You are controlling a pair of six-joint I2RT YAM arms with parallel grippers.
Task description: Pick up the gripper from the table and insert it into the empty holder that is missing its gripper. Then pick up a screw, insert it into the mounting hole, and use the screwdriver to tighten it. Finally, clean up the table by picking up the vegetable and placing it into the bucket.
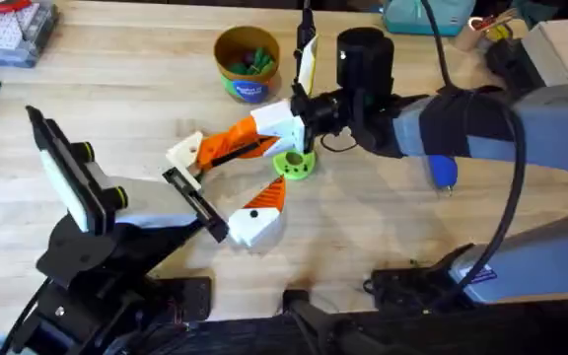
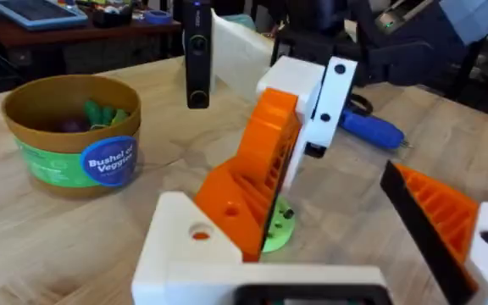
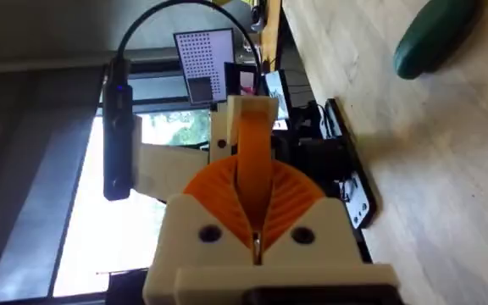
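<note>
Gripper [image 1: 235, 143] lying left-right, cream tip left

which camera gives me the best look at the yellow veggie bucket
The left wrist view: the bucket stands close, side-on, its blue label band readable and green vegetables showing inside. The overhead view looks down into the bucket near the table's far edge, smaller, with green pieces inside. In the right wrist view I cannot make it out.

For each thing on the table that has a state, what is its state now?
gripper: lifted at its orange end, held by the right gripper.
bucket: upright, green vegetables inside.
shorter orange wedge: mounted on the left gripper.
blue screwdriver: lying on the table, untouched.
left gripper: open, empty.
</note>
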